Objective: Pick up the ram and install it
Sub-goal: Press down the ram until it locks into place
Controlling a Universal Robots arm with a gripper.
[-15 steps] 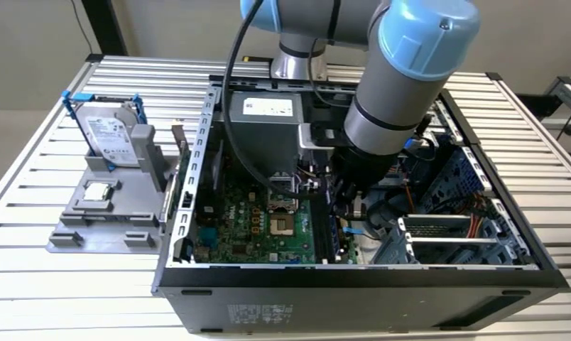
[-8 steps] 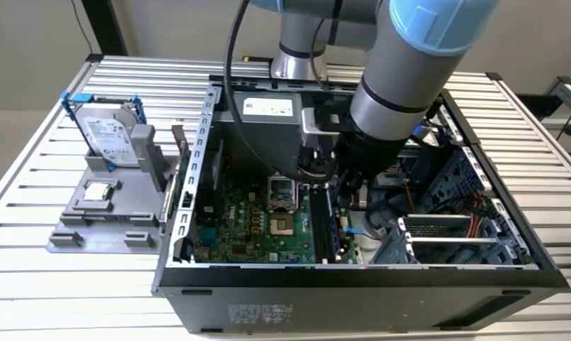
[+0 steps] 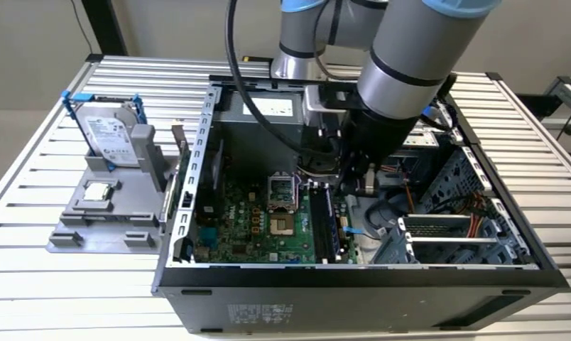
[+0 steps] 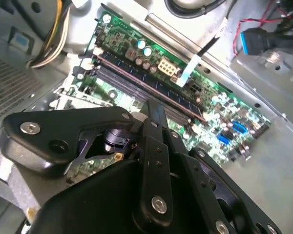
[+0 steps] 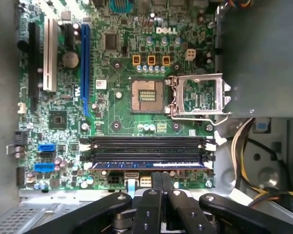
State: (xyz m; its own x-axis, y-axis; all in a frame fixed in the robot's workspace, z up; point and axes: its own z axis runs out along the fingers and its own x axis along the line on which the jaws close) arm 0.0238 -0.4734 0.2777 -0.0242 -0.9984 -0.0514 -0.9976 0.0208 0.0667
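The ram point(image 5: 149, 165) is a long blue-green stick with dark chips. It lies in the motherboard point(image 5: 122, 114) slot nearest my gripper, parallel to the two black slots point(image 5: 146, 144) beside it. In the second wrist view the ram point(image 4: 171, 97) runs diagonally across the board. My gripper point(image 5: 161, 176) is shut, its fingertips together right at the ram's middle, over its top edge. The same gripper point(image 4: 156, 109) points down at the stick in the second wrist view. In the exterior view the arm point(image 3: 399, 78) reaches down into the open computer case point(image 3: 361, 273).
The processor socket point(image 5: 149, 95) stands with its metal frame point(image 5: 198, 97) swung up. Cable bundles point(image 5: 244, 146) and the drive cage point(image 3: 452, 234) crowd the case. Outside it, a grey stand point(image 3: 106, 213) carries a hard drive point(image 3: 110, 131) and a square chip point(image 3: 96, 192).
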